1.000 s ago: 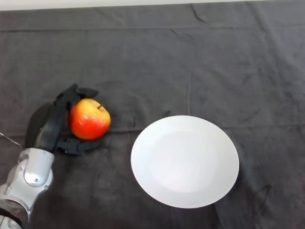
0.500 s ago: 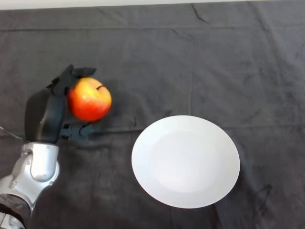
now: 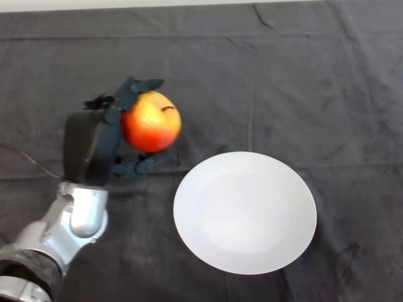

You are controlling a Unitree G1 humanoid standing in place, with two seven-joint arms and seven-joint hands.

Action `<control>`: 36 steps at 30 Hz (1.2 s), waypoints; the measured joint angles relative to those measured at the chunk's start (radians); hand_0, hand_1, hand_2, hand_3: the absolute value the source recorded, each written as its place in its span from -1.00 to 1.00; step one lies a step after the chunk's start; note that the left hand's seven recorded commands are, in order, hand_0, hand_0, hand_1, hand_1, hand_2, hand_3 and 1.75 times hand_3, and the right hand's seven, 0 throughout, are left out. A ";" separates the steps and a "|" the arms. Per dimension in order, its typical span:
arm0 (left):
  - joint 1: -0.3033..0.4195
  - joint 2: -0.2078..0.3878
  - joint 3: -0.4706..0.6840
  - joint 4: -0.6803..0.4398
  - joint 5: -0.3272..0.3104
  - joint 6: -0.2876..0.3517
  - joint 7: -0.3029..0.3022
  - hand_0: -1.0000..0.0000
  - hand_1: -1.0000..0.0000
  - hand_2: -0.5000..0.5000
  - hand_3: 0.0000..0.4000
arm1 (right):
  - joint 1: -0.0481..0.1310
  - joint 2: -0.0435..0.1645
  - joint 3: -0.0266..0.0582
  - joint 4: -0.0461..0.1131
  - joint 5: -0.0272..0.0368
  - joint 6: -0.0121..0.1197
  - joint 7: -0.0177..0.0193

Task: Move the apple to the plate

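Note:
A red and yellow apple (image 3: 150,121) sits in my black left hand (image 3: 101,138), whose fingers curl over its far side while the thumb wraps under its near side. The apple is held above the dark cloth, left of and slightly beyond the white plate (image 3: 245,211). The plate lies flat at the centre right of the table and holds nothing. A short gap of cloth separates the apple from the plate's left rim.
The dark cloth (image 3: 283,82) covers the whole table, with creases across its far part. My silver-grey forearm (image 3: 69,223) comes in from the lower left.
My hand has lifted the apple off the cloth and carried it right, towards the plate. The plate has not moved.

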 measured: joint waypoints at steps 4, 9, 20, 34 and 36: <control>0.000 -0.022 -0.045 -0.007 0.025 0.005 0.013 -1.00 -1.00 0.00 1.00 | 0.000 0.000 0.0000 0.000 0.0000 0.000 0.0000; 0.000 -0.053 -0.089 -0.007 0.032 0.005 0.018 -1.00 -1.00 0.00 1.00 | 0.000 0.000 0.0000 0.000 0.0000 0.000 0.0000; 0.000 -0.092 -0.192 -0.005 0.044 0.004 0.033 -1.00 -1.00 0.00 1.00 | 0.000 0.000 0.0000 0.000 0.0000 0.000 0.0000; -0.015 -0.118 -0.307 0.090 0.053 -0.013 0.026 -1.00 -1.00 0.00 1.00 | 0.000 0.000 0.0000 0.000 0.0000 0.000 0.0000; -0.035 -0.118 -0.319 0.109 0.053 -0.016 0.025 -1.00 -1.00 0.00 1.00 | 0.000 0.000 0.0000 0.000 0.0000 0.000 0.0000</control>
